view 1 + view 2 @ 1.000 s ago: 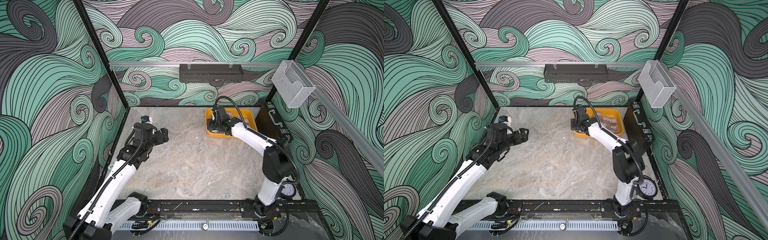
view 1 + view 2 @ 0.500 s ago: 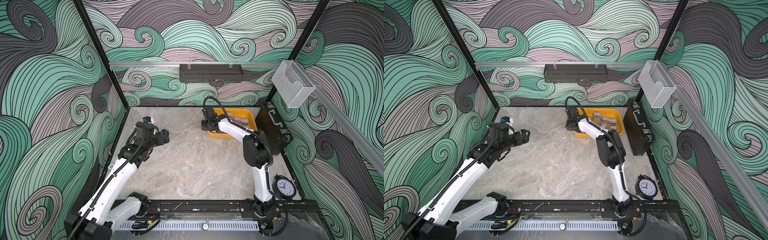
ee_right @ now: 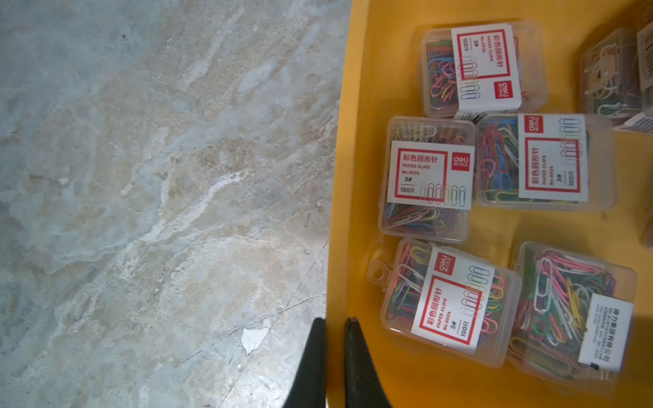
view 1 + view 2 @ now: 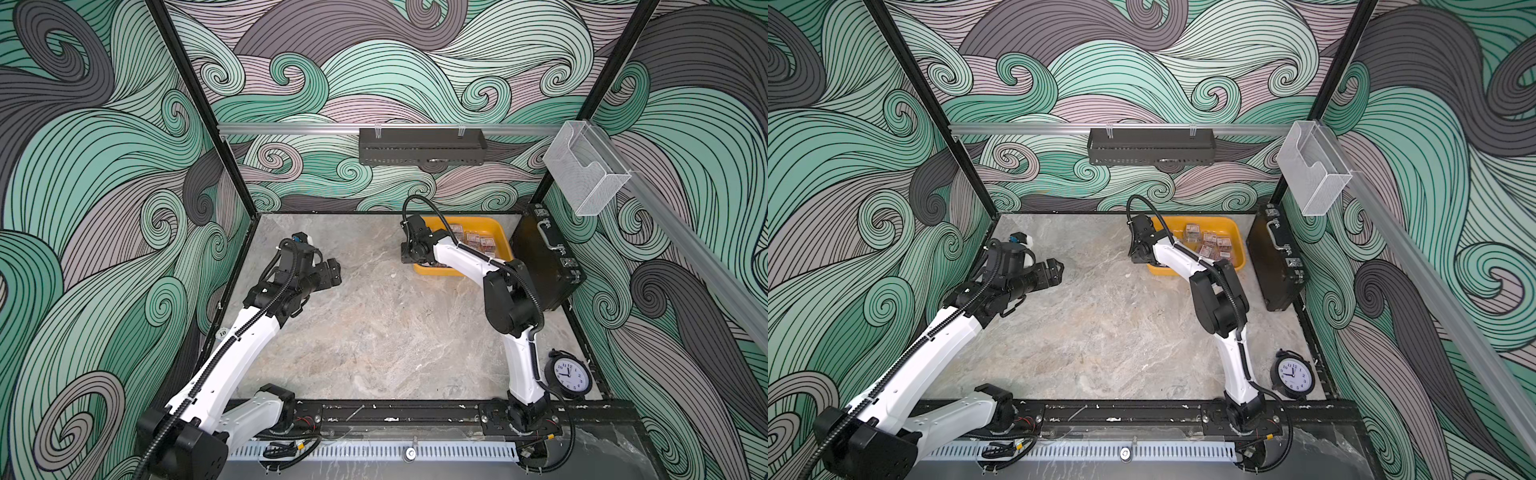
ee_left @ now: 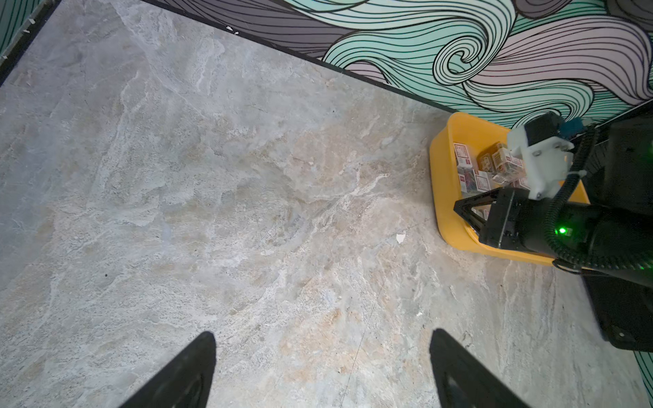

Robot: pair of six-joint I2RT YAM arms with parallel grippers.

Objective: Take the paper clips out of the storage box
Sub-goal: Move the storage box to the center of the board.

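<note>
While pinching storage box (image 3: 349,176) left rim with narrow right gripper (image 3: 334,321): likely repositioning it, paper clips (image 3: 429,180) all inside. Next: release, grab one. Left gripper (image 5: 322,335) wide, empty.

The counter (image 4: 374,332) is seen as a smooth, stone-look surface, veined in grey and beige, with a faint sheen. The storage box (image 3: 353,141) is moulded in smooth yellow plastic, slightly glossy. The paper clips (image 3: 427,180) are coated in bright colours and packed in clear, glossy plastic cases, each banded with a white-and-red paper label. The briefcase (image 4: 557,270) is finished in matt black and fitted with bright metal latches. The wall bin (image 4: 582,170) is made of metal mesh.
</note>
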